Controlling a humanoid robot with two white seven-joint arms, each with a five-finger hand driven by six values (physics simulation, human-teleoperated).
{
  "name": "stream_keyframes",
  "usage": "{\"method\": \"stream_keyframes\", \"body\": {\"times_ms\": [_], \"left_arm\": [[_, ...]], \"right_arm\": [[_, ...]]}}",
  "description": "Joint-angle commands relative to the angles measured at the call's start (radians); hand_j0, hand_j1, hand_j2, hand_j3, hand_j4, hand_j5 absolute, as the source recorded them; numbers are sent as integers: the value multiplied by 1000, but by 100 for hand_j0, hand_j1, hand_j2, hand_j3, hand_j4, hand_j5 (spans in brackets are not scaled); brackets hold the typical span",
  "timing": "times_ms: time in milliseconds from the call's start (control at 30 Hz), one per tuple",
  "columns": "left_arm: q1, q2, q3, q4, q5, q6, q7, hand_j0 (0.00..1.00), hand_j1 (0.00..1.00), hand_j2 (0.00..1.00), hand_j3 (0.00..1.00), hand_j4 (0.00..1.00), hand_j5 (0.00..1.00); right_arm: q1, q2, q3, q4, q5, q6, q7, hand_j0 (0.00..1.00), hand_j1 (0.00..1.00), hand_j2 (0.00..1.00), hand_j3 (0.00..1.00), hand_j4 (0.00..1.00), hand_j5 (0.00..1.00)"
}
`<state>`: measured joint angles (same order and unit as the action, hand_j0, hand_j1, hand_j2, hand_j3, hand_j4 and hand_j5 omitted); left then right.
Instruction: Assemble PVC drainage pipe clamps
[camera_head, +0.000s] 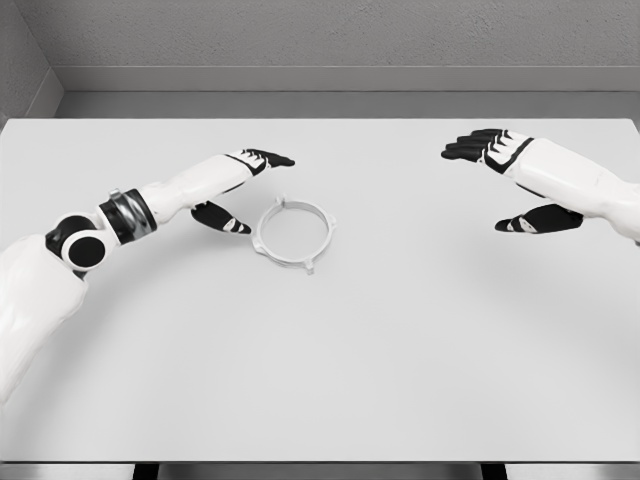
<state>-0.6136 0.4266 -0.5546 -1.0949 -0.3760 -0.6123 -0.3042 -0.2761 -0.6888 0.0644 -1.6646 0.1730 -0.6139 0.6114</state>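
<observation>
A white ring-shaped pipe clamp (293, 233) with small tabs lies flat on the white table (330, 360), left of the middle. My left hand (245, 190) hovers just left of it, black fingers spread and thumb pointing at the ring's left edge, holding nothing. Far to the right, my right hand (505, 180) floats above the table with fingers extended and thumb apart, also holding nothing. No other clamp part shows.
Beyond the table's far edge is a strip of grey floor, then a grey wall. Its front edge runs along the bottom of the view.
</observation>
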Motion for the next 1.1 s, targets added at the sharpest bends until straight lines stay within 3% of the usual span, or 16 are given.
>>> {"method": "stream_keyframes", "body": {"times_ms": [0,667,1067], "left_arm": [[-2,-3,1,12,6,1,1,100,100,100,100,100,100],[-17,-58,1,133,6,1,1,100,100,100,100,100,100],[-25,-74,2,147,6,1,1,100,100,100,100,100,100]], "right_arm": [[0,-1,0,-1,-7,3,-1,100,100,100,100,100,100],[0,-6,-1,0,-7,3,-1,100,100,100,100,100,100],[0,-6,0,0,-7,3,-1,100,100,100,100,100,100]]}}
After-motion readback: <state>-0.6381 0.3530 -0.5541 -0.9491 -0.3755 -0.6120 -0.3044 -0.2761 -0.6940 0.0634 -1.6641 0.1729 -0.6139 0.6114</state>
